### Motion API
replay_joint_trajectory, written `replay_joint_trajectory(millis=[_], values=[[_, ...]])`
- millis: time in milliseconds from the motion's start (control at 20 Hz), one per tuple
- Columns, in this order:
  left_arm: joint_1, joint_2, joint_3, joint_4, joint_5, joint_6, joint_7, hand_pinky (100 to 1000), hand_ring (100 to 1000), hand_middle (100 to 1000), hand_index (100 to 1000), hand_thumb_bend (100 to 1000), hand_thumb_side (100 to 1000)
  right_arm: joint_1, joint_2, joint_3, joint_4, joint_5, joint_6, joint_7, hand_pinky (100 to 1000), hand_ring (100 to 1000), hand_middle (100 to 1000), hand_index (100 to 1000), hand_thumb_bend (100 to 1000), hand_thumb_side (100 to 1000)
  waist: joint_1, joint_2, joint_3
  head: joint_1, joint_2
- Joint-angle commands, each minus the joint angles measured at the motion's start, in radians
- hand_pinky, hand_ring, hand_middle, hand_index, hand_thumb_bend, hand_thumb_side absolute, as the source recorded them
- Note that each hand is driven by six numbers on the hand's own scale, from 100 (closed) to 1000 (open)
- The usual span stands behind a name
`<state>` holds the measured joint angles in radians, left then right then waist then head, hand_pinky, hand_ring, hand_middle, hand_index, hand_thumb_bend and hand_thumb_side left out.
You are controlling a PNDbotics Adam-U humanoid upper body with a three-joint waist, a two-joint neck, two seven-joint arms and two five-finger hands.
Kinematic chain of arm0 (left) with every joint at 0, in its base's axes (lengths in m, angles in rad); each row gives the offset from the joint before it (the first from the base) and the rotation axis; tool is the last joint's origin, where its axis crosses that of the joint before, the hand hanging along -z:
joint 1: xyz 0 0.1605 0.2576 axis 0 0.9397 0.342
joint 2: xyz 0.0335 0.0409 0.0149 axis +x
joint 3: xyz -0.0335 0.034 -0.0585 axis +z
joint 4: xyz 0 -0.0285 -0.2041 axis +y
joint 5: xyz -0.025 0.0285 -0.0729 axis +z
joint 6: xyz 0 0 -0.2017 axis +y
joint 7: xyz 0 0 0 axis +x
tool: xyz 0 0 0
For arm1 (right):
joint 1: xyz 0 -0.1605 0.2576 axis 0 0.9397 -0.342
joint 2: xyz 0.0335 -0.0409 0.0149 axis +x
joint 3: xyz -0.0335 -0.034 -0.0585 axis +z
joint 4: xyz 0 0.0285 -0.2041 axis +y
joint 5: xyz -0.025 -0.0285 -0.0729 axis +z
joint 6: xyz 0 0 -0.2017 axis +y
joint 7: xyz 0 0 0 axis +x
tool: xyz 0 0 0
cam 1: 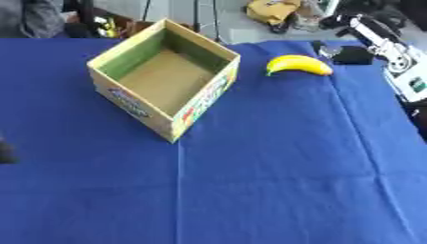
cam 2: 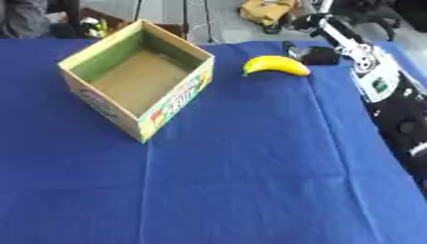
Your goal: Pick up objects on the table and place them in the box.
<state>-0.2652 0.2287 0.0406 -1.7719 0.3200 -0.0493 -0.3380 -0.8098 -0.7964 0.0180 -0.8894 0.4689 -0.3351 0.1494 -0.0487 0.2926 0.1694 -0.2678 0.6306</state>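
Observation:
A yellow banana [cam 1: 299, 65] lies on the blue cloth at the far right, to the right of the box. The open cardboard box [cam 1: 163, 74] stands at the far left of centre, and only its bare brown floor shows inside. My right arm [cam 2: 375, 81] reaches in along the right edge. Its black hand [cam 2: 317, 55] hangs just right of the banana's far end, close to it; whether they touch is unclear. A dark bit at the left edge may be my left hand [cam 1: 5, 152], low over the cloth.
The table is covered with a blue cloth [cam 1: 275, 181], with open room in the middle and front. Beyond the far edge lie a yellow bag [cam 1: 273, 10], dark cables and other clutter on the floor.

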Motion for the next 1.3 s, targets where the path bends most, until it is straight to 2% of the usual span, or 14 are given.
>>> replay_joint_trajectory(millis=[50, 250, 600, 1300], values=[[-0.007, 0.018, -0.002, -0.02, 0.002, -0.003, -0.006, 650, 663, 621, 716, 318, 1000, -0.021, -0.041, -0.02, 0.011, 0.063, -0.003, -0.001, 838, 893, 794, 877, 335, 508, 0.002, -0.02, 0.002, -0.006, -0.007], [-0.008, 0.017, -0.004, -0.02, 0.002, -0.003, -0.009, 650, 663, 620, 716, 318, 1000, -0.026, -0.034, -0.034, 0.039, 0.135, -0.007, -0.011, 856, 909, 820, 889, 422, 504, 0.002, -0.018, 0.01, -0.01, -0.007], [-0.01, 0.014, -0.009, -0.021, 0.001, -0.002, -0.018, 650, 663, 620, 716, 317, 1000, -0.034, -0.019, -0.062, 0.08, 0.24, -0.026, -0.04, 856, 909, 823, 898, 447, 498, -0.002, -0.011, 0.029, -0.031, -0.014], [-0.019, 0.007, -0.019, -0.026, -0.001, -0.002, -0.035, 651, 662, 620, 716, 315, 1000, -0.02, -0.015, -0.076, 0.115, 0.213, -0.026, -0.057, 845, 921, 833, 905, 420, 504, -0.004, 0.012, 0.061, -0.072, -0.015]])
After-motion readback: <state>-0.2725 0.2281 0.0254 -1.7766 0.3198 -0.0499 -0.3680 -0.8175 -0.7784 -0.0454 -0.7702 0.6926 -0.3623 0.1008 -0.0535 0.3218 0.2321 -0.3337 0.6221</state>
